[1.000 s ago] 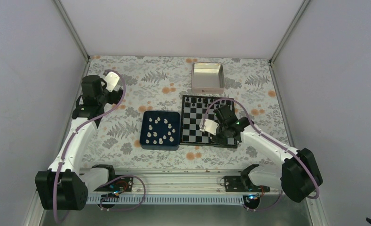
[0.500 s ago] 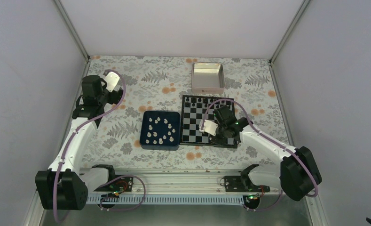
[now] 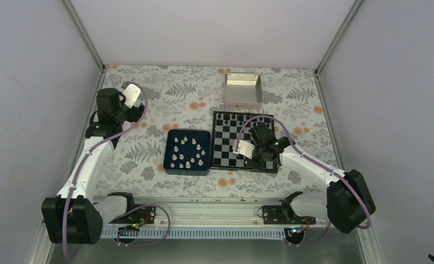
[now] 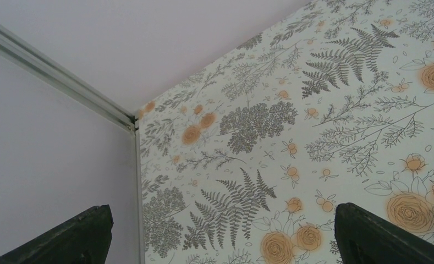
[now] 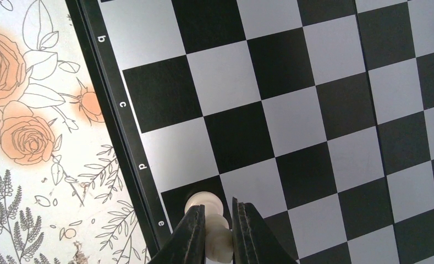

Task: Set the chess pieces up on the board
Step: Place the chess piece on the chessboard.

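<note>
Right pincer (image 5: 219,231) is clamped on one cream piece (image 5: 204,202). I've got it squeezed between both fingers (image 5: 191,234), with its rounded end poking out past the tips. It sits over the board (image 5: 291,126) in the edge column, above the dark square beside the rim letter "e". The letters b, c and d run along that same rim further up the wrist view. Whether the piece touches the square or hangs just above it, I cannot tell from here.

From the top camera that arm reaches in from the right, with its wrist over the near right part of the board (image 3: 228,140). The held piece is hidden under the pincer there.

The other cream pieces (image 3: 187,149) lie scattered in the blue tray (image 3: 167,159), which is just left of the board. They are well apart from the right pincer. Many black pieces (image 3: 235,117) stand along the board's two far rows. The tin (image 3: 243,91) sits beyond the board, near its far edge.

Left pincer (image 4: 221,212) hangs wide apart with nothing between its fingers (image 4: 88,231). All I see past them is the floral counter (image 4: 335,110) and the corner post (image 4: 131,124) of the enclosure. From above, that arm is out at the far left of the counter, well apart from the tray and board.
</note>
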